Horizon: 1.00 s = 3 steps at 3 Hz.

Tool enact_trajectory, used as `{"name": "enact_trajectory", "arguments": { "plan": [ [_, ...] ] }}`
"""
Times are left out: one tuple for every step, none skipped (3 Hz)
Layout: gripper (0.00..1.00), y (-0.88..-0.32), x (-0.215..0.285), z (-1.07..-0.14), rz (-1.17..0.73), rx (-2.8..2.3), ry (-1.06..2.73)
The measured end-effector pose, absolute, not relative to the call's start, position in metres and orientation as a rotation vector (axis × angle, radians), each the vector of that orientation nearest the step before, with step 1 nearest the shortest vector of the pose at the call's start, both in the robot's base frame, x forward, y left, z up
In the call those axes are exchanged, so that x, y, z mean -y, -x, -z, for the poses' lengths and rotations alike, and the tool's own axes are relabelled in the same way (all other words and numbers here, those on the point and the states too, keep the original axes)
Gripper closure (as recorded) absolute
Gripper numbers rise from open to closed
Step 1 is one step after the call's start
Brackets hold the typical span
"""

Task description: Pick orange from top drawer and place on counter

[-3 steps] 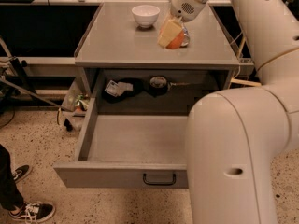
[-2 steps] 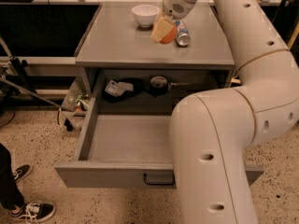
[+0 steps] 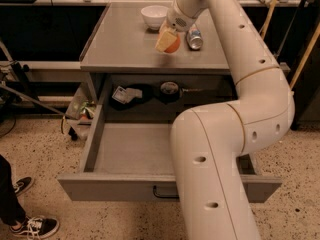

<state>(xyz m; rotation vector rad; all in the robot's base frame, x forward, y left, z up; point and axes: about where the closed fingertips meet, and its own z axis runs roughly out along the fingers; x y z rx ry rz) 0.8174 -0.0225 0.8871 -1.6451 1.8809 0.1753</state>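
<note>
End effector [image 3: 168, 40] hangs over the middle of the bench [image 3: 125, 46], its pale fingers [image 3: 165, 40] closed around the orange [image 3: 174, 46], which shows on their right side. Whether the fruit touches the bench surface cannot be told. Just beside it to the right lies a silver can [image 3: 194, 37] on its side, and behind it, near the bench's back edge, stands a white bowl [image 3: 154, 16]. The white arm [image 3: 235, 134] curves from the end effector to the right and down across the foreground. Below the bench the top drawer [image 3: 132, 151] stands pulled wide open, its handle [image 3: 161, 194] partly hidden by the arm. A sneaker [image 3: 34, 227] shows at lower left.
</note>
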Motion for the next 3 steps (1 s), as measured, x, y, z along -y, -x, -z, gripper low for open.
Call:
{"name": "enact_trajectory", "arguments": {
  "plan": [
    [1.00, -0.8215, 0.0253, -0.8528, -0.218, -1.932, 1.646],
    [0.81, -0.8217, 0.0248, -0.8533, -0.218, -1.931, 1.646],
    [0.58, -0.8217, 0.0248, -0.8533, -0.218, -1.931, 1.646]
  ]
}}
